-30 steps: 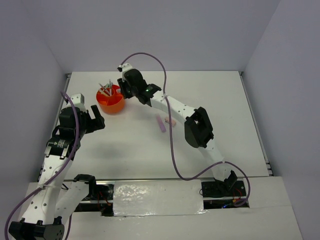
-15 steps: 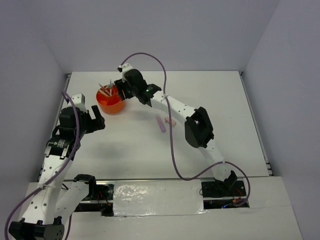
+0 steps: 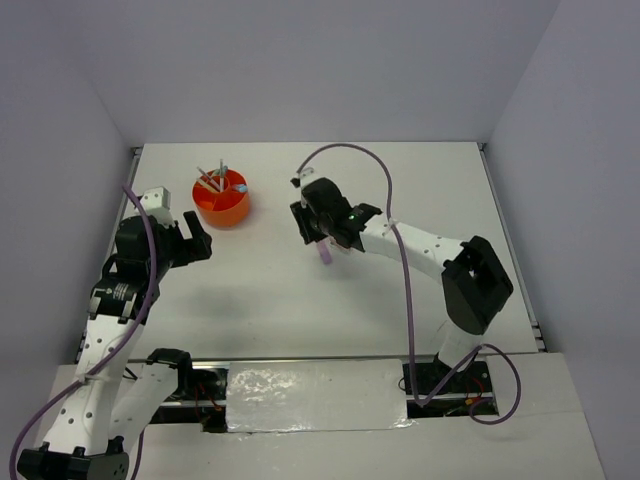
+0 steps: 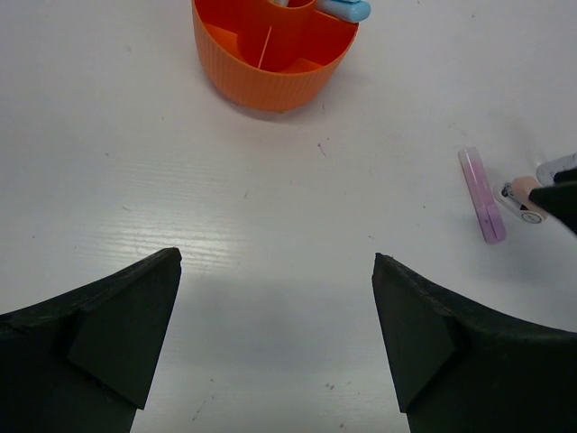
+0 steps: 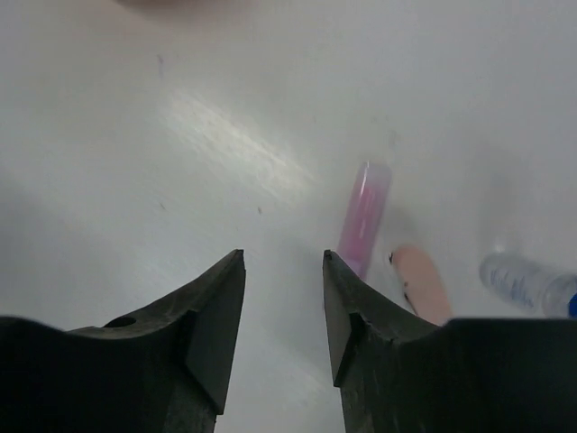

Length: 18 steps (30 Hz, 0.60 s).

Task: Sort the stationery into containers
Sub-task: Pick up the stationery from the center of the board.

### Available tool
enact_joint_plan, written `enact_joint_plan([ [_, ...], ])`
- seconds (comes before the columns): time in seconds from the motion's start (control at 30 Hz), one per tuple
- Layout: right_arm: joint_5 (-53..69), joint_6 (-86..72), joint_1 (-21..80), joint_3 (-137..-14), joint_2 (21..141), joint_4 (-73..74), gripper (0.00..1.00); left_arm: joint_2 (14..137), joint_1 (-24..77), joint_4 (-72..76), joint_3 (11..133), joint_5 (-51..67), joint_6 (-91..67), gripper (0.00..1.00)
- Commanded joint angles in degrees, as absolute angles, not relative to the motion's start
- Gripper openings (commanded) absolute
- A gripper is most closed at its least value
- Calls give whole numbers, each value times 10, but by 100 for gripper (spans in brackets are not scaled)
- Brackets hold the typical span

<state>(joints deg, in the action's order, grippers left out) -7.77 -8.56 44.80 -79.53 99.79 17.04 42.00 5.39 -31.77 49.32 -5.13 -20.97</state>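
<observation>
- The right pincer (image 5: 284, 262) hangs over the tabletop (image 3: 430, 180) near the frame centre of the top view. Its jaws are only a narrow gap apart and hold nothing.
- The left pincer (image 4: 275, 271) is spread wide and empty, at the left of the top view, below the orange organizer (image 3: 221, 200).
- Risk: in the right wrist view the purple marker (image 5: 363, 216) lies to the right of the gap, not under it. Lowering from here would likely land a finger on the marker and roll it away.
- Risk: the gap looks wide enough to straddle the marker, but with little room to spare.
- Risk: the pink eraser (image 5: 422, 284) and the clear bottle (image 5: 527, 281) lie just beside the marker's near end. A grasp taken low on the marker could catch or shove them, and the bottle may roll.
- Count, loose on the tabletop: one purple marker, one pink eraser, one clear bottle.
- Count, containers: one organizer, at upper left of the top view.
- Count, in the organizer: at least three thin pens standing and one pale blue piece; I cannot tell the exact number.
</observation>
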Motion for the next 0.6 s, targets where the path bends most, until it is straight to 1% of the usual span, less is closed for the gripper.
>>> enact_joint_plan([
  [0.0, -78, -96, 446, -716, 983, 155, 46, 413, 54, -292, 490, -33, -197, 99],
  [0.17, -94, -98, 446, -693, 1003, 144, 45, 423, 54, -300, 493, -50, -199, 99],
  [0.23, -122, -98, 445, -692, 1015, 139, 46, 425, 55, -298, 492, -47, -198, 99],
  [0.33, -123, -97, 444, -693, 1031, 137, 47, 428, 57, -300, 492, -47, -198, 99],
  [0.57, -129, -101, 437, -691, 1065, 130, 54, 432, 59, -300, 493, -46, -197, 99],
])
